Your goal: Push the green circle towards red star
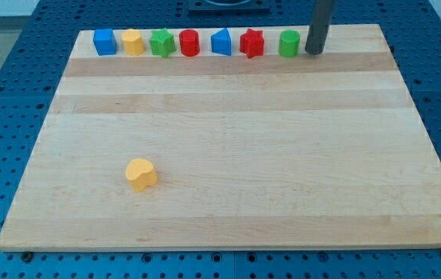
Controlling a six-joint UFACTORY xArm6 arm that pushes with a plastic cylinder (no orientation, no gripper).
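The green circle (288, 43) stands in the row of blocks along the board's top edge, at the row's right end. The red star (251, 43) is just to its left, with a small gap between them. My tip (313, 52) rests on the board just to the right of the green circle, very close to it; I cannot tell if they touch. The dark rod rises from there out of the view's top.
The row also holds, from the left, a blue block (105, 42), a yellow block (132, 41), a green star (162, 43), a red cylinder (190, 43) and a blue triangle (221, 43). A yellow heart (141, 173) lies lower left. The wooden board (228, 155) sits on a blue perforated table.
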